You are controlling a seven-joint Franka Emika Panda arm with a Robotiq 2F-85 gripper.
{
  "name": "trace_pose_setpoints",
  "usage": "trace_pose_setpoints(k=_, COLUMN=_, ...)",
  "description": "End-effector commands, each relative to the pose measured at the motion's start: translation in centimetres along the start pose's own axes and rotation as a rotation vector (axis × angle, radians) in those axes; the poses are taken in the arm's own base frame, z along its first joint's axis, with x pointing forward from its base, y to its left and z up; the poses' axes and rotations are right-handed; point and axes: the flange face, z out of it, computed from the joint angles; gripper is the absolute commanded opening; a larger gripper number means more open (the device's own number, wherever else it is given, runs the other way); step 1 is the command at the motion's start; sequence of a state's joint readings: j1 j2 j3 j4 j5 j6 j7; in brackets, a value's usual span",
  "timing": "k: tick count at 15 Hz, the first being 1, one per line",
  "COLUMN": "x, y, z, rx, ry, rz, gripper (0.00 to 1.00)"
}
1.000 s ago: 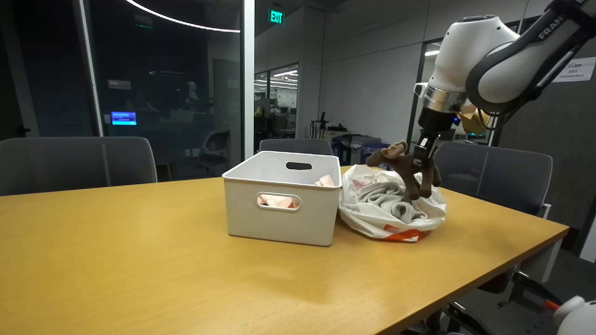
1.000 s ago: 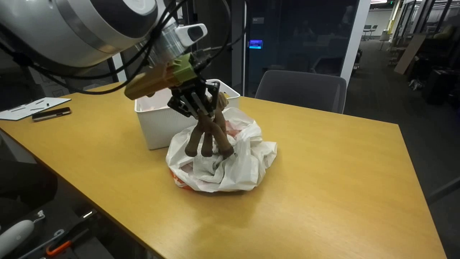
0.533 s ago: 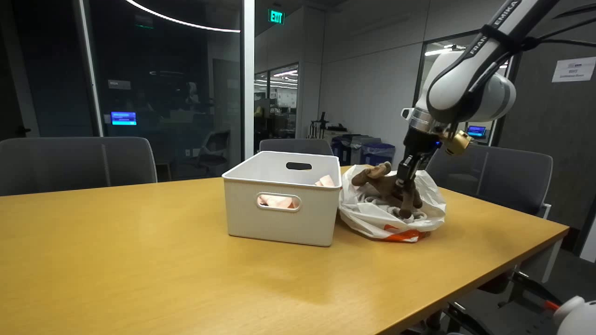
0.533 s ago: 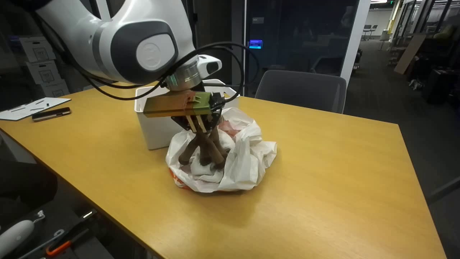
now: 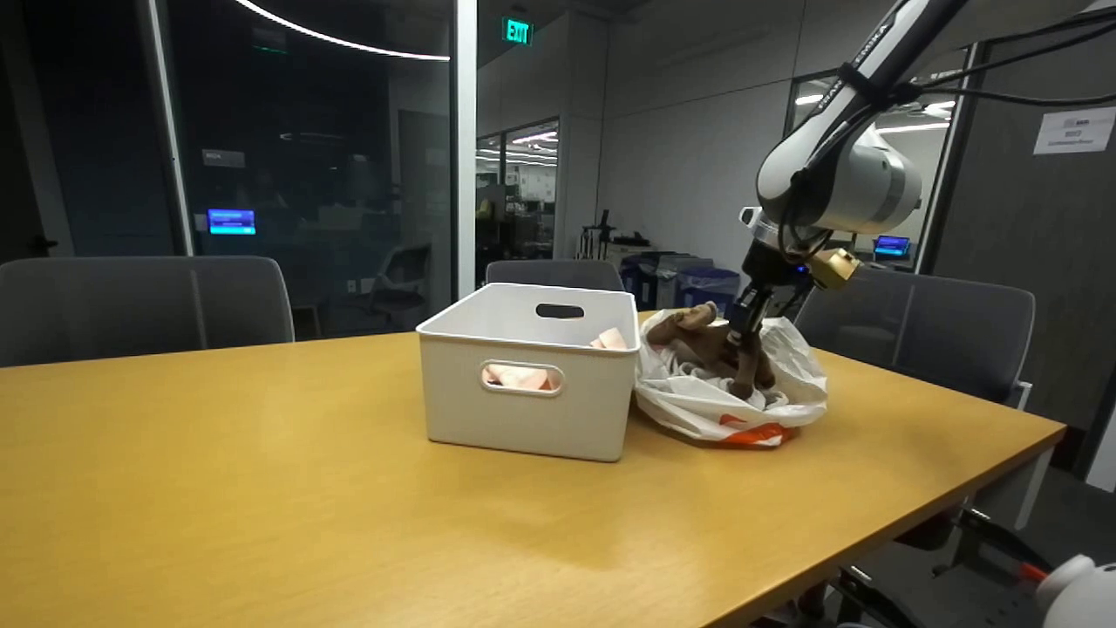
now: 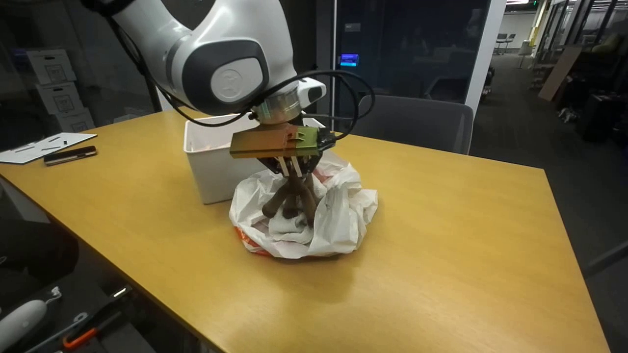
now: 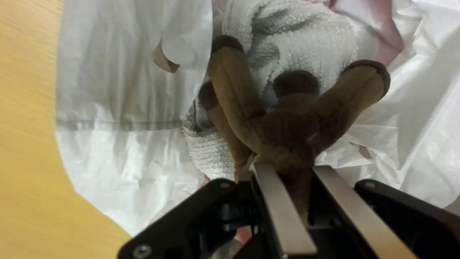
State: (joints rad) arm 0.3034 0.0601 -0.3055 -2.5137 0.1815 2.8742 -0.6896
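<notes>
A robot's end effector [image 7: 291,171] clamps a brown plush toy [image 7: 285,131] by its body, apparently because the soft torso squeezes thin, leaving the legs pointing down. The toy is in the mouth of a white plastic bag [image 6: 341,223], over a grey cloth [image 7: 309,45] whose bulk likely keeps the slack plastic spread on the table [image 5: 261,488], just beside a white box [image 5: 523,427].

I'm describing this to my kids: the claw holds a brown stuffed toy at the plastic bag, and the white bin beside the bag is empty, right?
Not quite: the white bin isn't empty; something pale pink shows inside it in an exterior view. The claw does hold the brown stuffed toy at the plastic bag beside it.
</notes>
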Motion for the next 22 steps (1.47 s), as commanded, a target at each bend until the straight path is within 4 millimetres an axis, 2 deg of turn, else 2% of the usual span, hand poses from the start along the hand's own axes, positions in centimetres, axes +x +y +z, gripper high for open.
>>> trace_pose_setpoints(k=1, x=-0.1, y=2.8, z=2.1, rx=-0.002, ry=-0.071, rz=0.043, gripper=0.18)
trace_pose_setpoints(k=4, x=-0.8, y=3.5, z=3.5, rx=0.056, ry=-0.16, rz=0.075, gripper=0.17)
trace_pose_setpoints(k=8, x=-0.4, y=4.2, z=3.8, rx=0.086, ry=-0.182, rz=0.078, gripper=0.17)
trace_pose_setpoints(k=9, x=-0.2, y=4.3, z=3.6, rx=0.091, ry=-0.178, rz=0.085, gripper=0.42)
trace_pose_setpoints(k=11, x=0.1, y=4.0, z=2.9, rx=0.1, ry=-0.18, rz=0.091, gripper=0.5)
trace_pose_setpoints(k=17, x=1.4, y=2.5, z=-0.8, rx=0.045, ry=-0.155, rz=0.052, gripper=0.97)
trace_pose_setpoints(k=22, x=3.3, y=0.4, z=-5.4, rx=-0.029, ry=-0.082, rz=-0.008, gripper=1.0)
